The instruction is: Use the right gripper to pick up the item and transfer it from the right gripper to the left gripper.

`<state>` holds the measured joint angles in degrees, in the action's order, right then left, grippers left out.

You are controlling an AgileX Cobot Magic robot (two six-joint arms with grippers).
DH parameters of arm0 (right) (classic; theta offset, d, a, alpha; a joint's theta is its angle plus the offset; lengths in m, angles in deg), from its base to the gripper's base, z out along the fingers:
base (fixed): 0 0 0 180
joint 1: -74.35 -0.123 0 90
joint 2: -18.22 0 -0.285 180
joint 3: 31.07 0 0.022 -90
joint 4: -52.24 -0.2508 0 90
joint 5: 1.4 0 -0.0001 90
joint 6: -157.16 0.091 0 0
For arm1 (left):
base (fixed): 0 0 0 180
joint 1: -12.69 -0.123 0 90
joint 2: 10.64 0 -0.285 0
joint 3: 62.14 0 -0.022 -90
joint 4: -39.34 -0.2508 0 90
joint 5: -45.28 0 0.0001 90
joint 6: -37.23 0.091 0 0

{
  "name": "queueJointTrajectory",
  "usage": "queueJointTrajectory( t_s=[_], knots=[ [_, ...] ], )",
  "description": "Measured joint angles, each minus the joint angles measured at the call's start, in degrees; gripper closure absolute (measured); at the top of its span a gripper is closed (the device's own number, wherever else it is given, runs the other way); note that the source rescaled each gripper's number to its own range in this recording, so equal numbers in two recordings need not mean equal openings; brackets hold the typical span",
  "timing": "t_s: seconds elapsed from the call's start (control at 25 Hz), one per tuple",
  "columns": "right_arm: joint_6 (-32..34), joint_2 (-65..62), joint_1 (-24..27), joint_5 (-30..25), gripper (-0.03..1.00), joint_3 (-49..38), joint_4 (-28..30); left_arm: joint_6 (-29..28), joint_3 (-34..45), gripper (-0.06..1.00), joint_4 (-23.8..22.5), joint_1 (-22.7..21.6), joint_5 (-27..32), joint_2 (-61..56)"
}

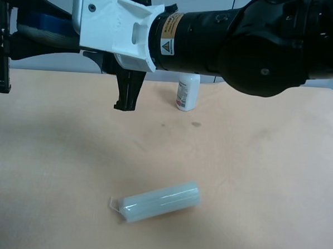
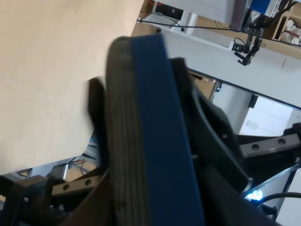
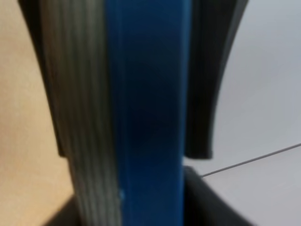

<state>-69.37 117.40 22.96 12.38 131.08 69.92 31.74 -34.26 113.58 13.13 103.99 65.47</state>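
- The white pill bottle [image 1: 188, 92] stands upright on the tan table [image 1: 253, 173], just below the thick black arm [image 1: 260, 40] that crosses the exterior high view
- The item [image 1: 49, 23], a blue-topped eraser with a grey felt pad, is held in the air, higher than the bottle and off to the side away from that arm; nothing of it touches the table
- The right gripper [image 1: 104, 32], with its white housing, sits between the bottle and the eraser; in the right wrist view its own black parts lie tight against the felt face and the blue face, so its jaws are clamped on the eraser
- The left gripper [image 1: 68, 31], all black, reaches in from beyond the eraser, on the far side from the bottle; its tapered fingers [image 1: 42, 46] run along both faces with no gap showing in either wrist view, so its jaws are closed on the eraser too
- A pale translucent roll [image 1: 159, 201] lies on its side on the table, well apart from the bottle and nearer the camera
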Motion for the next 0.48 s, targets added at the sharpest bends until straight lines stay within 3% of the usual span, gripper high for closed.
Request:
queueJointTrajectory(
  t_s=[0.16, 0.2, 0.32, 0.48],
  knots=[
    [0.0, 0.1, -0.1, -0.7, 0.21, -0.1, 0.1, 0.5, 0.0, 0.94, 1.5, 0.0, -0.1, 0.0],
    [0.0, 0.1, -0.1, -1.0, 0.13, -0.1, 0.1, 0.6, 0.0, 0.94, 1.6, 0.0, -0.1, 0.0],
    [-0.5, 0.1, -0.1, -2.0, 0.0, -0.1, 0.1, 0.7, 0.0, 0.94, 1.6, 0.0, -0.1, 0.0],
    [-0.9, -0.3, -0.1, -3.8, -0.03, -0.1, 0.1, 0.7, 0.0, 0.94, 1.6, 0.0, -0.1, 0.0]
  ],
)
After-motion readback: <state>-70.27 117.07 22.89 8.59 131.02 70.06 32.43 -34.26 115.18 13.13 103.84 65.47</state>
